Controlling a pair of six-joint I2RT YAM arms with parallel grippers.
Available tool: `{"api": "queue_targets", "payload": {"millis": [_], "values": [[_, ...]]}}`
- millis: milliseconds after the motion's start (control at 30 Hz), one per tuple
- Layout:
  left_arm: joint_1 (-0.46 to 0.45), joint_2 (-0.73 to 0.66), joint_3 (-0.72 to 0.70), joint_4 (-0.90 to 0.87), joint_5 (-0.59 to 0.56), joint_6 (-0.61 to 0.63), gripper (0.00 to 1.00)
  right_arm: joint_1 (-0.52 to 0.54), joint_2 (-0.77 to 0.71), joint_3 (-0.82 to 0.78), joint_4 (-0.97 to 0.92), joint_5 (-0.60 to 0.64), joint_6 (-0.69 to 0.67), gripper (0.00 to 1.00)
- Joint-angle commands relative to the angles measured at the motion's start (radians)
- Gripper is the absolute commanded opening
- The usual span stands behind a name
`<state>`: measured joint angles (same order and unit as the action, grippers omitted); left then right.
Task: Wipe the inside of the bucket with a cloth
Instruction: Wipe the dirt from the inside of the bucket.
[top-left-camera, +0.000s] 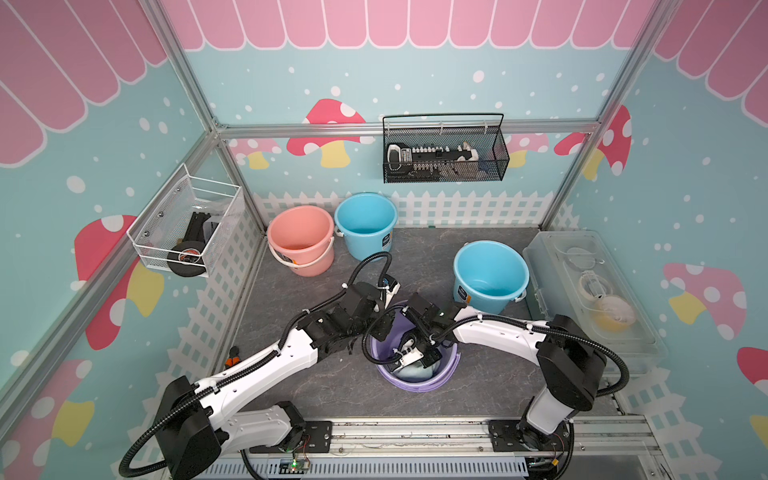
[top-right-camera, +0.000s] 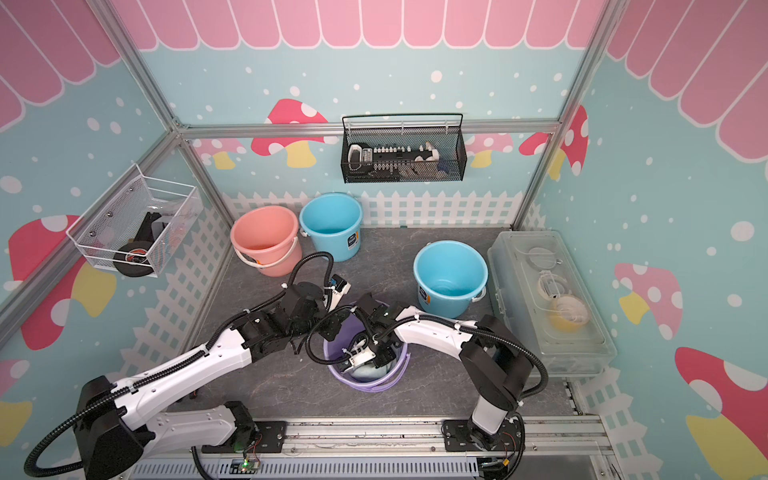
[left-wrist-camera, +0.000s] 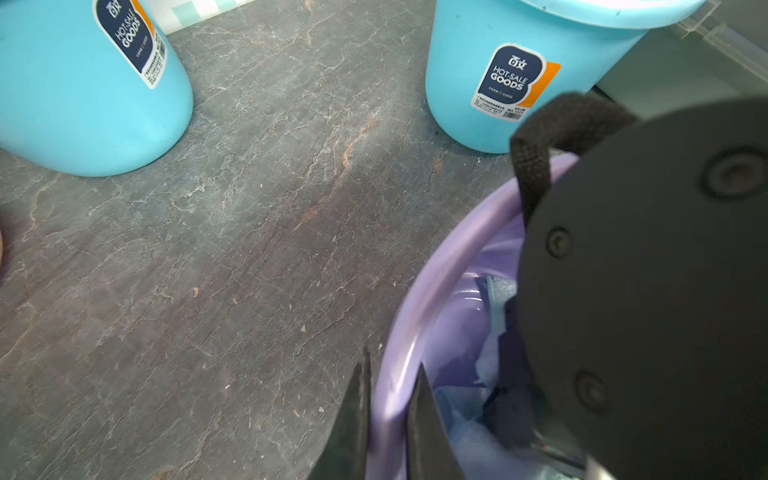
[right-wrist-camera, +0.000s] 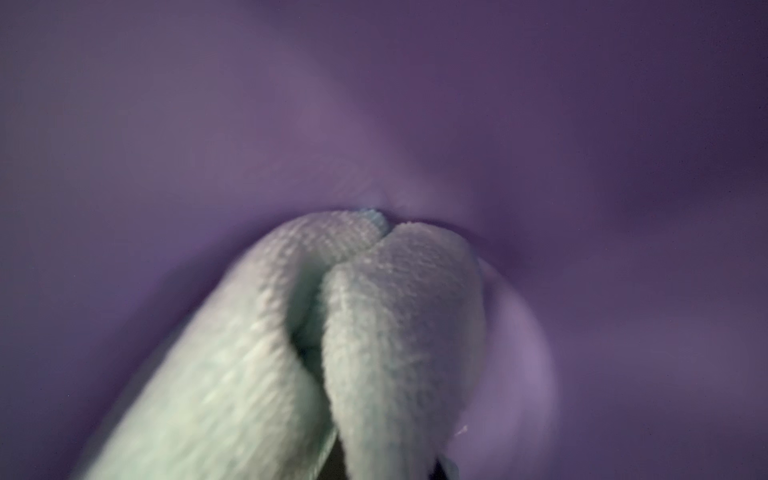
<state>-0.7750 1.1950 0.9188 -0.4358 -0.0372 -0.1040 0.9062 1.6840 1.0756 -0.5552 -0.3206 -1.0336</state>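
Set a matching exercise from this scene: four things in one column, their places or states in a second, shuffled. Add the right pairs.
Column 1
1. cloth
2. pink bucket
3. black wire basket
4. left gripper

Column 2
A. hanging high at the back
B. clamped on the rim of the purple bucket
C. down inside the purple bucket
D. standing right next to a blue bucket

Pairs: 1-C, 2-D, 3-A, 4-B

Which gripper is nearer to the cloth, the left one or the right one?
Right. The right gripper is inside the purple bucket, shut on the cloth. The left gripper pinches the bucket's rim, not the cloth.
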Motion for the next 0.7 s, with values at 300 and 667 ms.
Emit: {"api": "queue_targets", "payload": {"millis": [300,667], "values": [[-0.011,-0.017,-0.02,0.105,-0.065,-0.042,0.0,0.031,0.016,-0.114,0.801,0.266,0.083,0.02],[-0.011,-0.034,-0.008,0.096,-0.134,-0.02,0.0,0.037,-0.055,-0.097,0.551,0.637,-0.345,0.03]]}}
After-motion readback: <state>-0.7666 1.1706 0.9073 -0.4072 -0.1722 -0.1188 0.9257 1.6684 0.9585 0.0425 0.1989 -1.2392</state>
